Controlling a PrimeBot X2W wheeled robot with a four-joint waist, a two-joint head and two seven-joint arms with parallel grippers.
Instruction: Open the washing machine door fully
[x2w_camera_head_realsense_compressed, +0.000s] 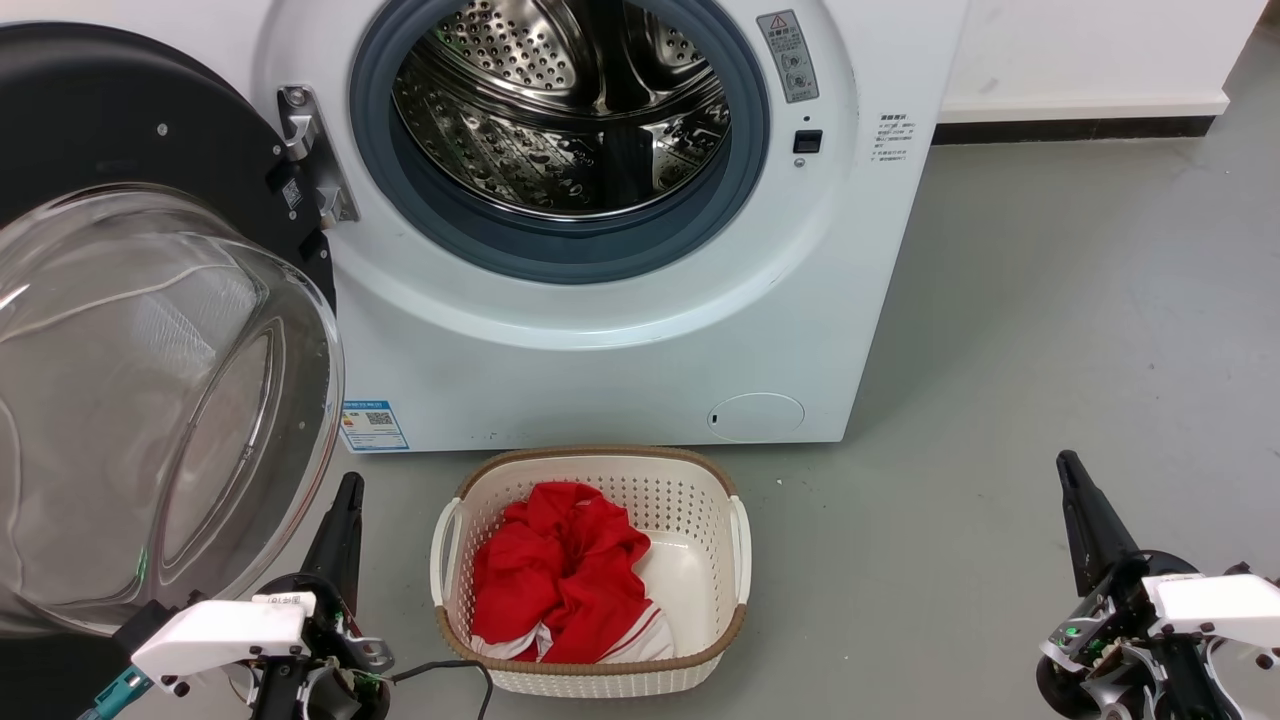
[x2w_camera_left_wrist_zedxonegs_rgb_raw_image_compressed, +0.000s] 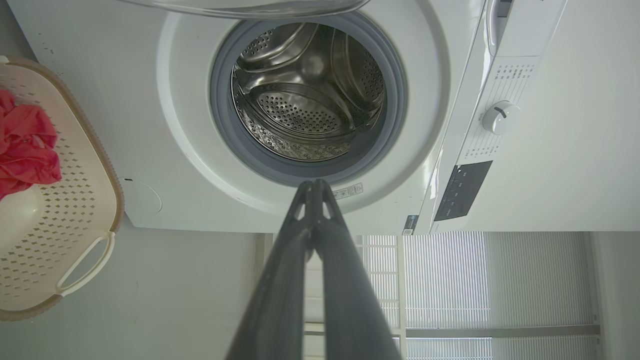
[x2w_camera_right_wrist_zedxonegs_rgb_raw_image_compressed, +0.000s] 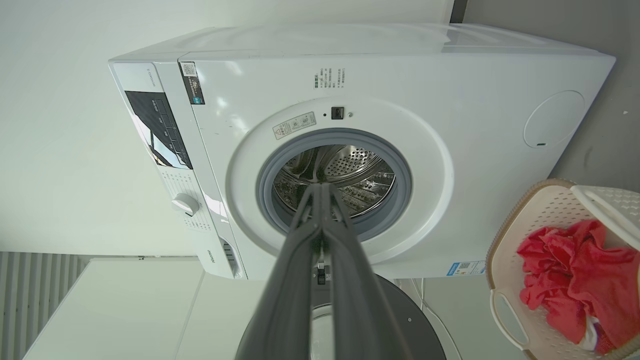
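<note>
Grippers low, both pinched together, empty: left gripper (x2w_camera_head_realsense_compressed: 345, 515) just beside washing machine door (x2w_camera_head_realsense_compressed: 200, 330), right gripper (x2w_camera_head_realsense_compressed: 1080, 490) well apart. Door swung wide left of steel drum (x2w_camera_head_realsense_compressed: 560, 110), likely near full travel. For last swing: push black frame (x2w_camera_head_realsense_compressed: 110, 110) outward, slowly, off glass bowl (x2w_camera_head_realsense_compressed: 120, 430), clear of laundry basket (x2w_camera_head_realsense_compressed: 590, 458).

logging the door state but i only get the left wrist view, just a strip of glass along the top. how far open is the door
Observer: The head view shows the washing machine door swung wide on its hinge, left of the uncovered drum.
Operator: where's the right gripper
Observer: The right gripper is shut and low, right of the laundry basket, far from the door.
Operator: is the left one on the door
Observer: The left gripper, shut, points forward beside the door's lower rim; I cannot tell if they touch.
</note>
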